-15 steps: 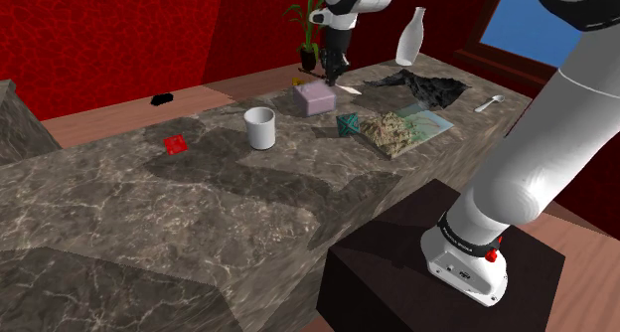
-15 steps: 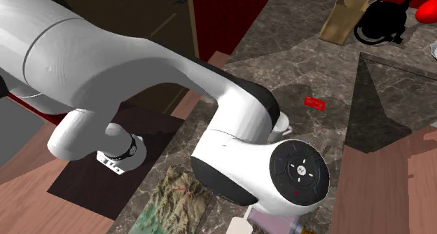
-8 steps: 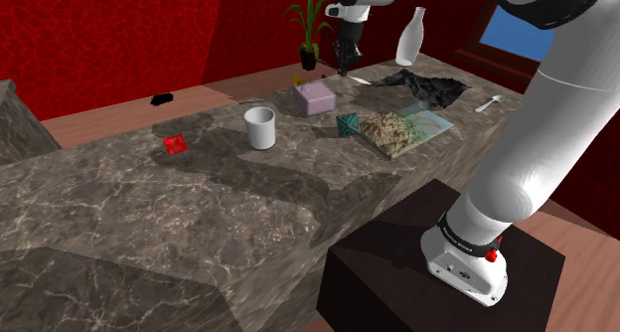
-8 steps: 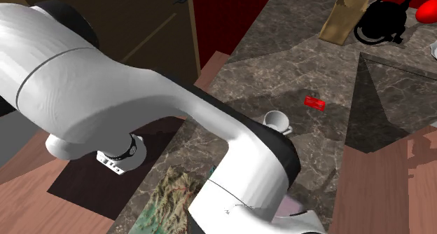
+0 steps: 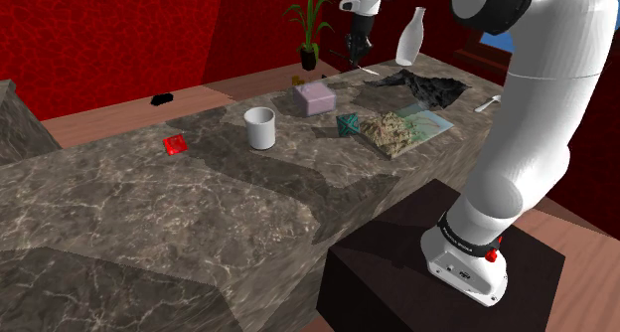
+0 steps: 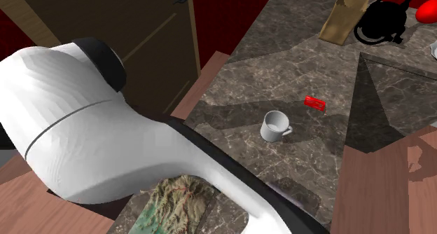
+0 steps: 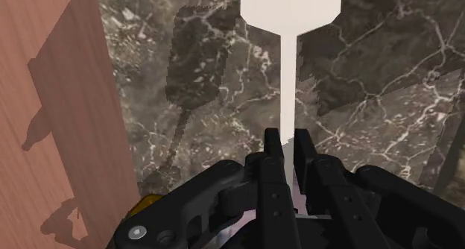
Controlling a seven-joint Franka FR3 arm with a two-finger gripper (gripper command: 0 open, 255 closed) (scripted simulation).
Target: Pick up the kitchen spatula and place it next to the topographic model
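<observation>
We had the tool (image 7: 287, 139) pinched shut on the spatula (image 7: 289, 68), just at its handle end, up beyond the topographic model (image 5: 390, 131); that long blade could've pivoted or slipped loose.

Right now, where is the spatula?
The white spatula is clasped in the gripper, above the far end of the counter, between the pinkish box and the white vase in the shoulder view.

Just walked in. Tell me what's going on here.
The white arm has its gripper holding a pale spatula by the handle, fingers shut on it, above the dark marble counter. The spatula's shadow falls on the stone off to one side. The topographic model lies on the counter nearer the stand, beside a teal object. The spatula is not yet set down next to it.
</observation>
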